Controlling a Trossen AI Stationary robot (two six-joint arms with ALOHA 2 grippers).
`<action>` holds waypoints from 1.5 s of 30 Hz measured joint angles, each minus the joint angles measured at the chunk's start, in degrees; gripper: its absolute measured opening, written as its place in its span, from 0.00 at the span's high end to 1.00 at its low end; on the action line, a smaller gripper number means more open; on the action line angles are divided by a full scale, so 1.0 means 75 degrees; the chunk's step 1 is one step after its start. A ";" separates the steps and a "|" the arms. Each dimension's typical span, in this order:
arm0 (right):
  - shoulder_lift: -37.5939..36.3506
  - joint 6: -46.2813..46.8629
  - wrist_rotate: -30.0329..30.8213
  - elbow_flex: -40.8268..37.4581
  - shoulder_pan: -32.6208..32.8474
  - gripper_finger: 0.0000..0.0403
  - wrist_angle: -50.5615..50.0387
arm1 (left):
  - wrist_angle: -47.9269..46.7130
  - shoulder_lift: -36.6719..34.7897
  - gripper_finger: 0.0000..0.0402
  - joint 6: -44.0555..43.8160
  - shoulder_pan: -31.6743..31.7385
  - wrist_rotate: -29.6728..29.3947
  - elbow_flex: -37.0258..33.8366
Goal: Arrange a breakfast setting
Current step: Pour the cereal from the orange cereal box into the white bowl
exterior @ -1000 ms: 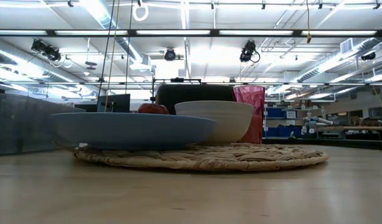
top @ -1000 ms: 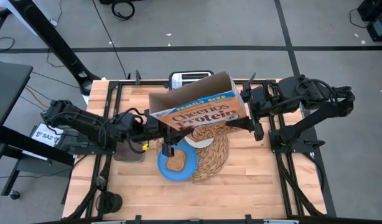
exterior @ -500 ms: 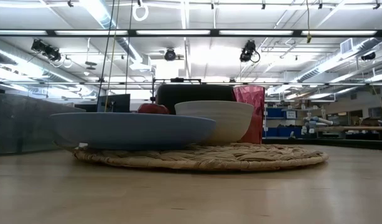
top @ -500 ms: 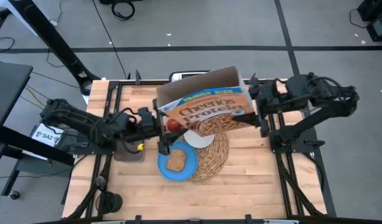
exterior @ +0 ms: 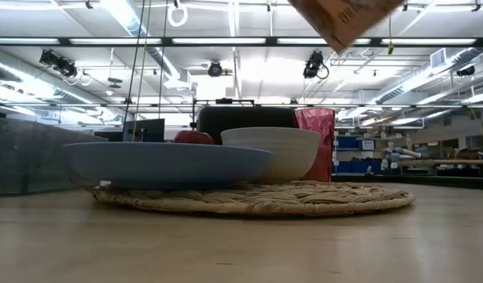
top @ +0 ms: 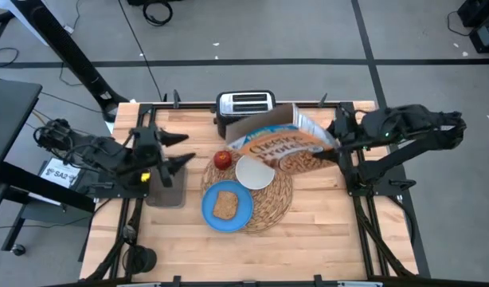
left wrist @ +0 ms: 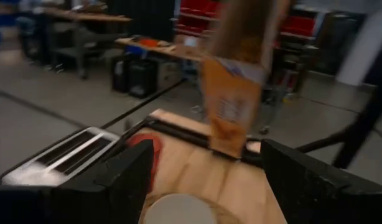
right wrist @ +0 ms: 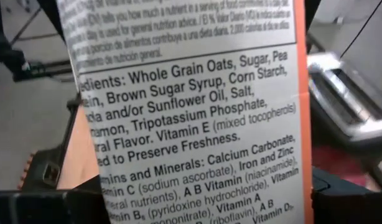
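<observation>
The Cheerios box [top: 276,143] hangs tilted over the far right of the round straw placemat [top: 275,203], with my right gripper [top: 334,147] shut on it. One corner of the box [exterior: 344,16] shows in the low view. On the mat stand a white bowl [top: 254,172], a red apple [top: 222,159] and a blue plate [top: 209,209] with the toast slice [top: 224,206]. The red cup [exterior: 315,141] stands behind the bowl. My left gripper [top: 181,151] is open left of the apple, touching nothing. The spoon is out of view. My right gripper pinches the Cheerios box between its two fingers at the box's right end, beside the narrow ingredients panel [right wrist: 191,124], one finger on each broad face. It comes from the table's right, slanting down. The box is lifted clear and tilted, printed front up.
A black-and-silver toaster [top: 244,104] stands at the far edge, just behind the box. A grey tray [top: 166,194] lies below my left gripper. The near half of the wooden table [top: 308,247] shows bare wood.
My left gripper has let go of the box's left end and drawn back toward the table's left edge, turning as it went. The box, now held by my right gripper alone, has swung toward the far right and tipped lower, uncovering the bowl and apple.
</observation>
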 joint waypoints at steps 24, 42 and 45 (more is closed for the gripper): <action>-0.0534 0.1042 -0.0596 -0.2261 0.0015 0.39 -0.2696 | -0.0873 -0.0302 0.27 -0.0636 0.0799 -0.0398 -0.0006; 0.1068 0.0963 -0.0908 -0.1136 -0.0251 0.39 -0.3895 | -0.2109 -0.0299 0.27 -0.1478 0.0825 -0.0353 -0.0012; 0.1324 0.0842 -0.0925 -0.0810 -0.0405 0.39 -0.4058 | -0.2306 -0.0299 0.27 -0.1648 0.0825 -0.0354 -0.0012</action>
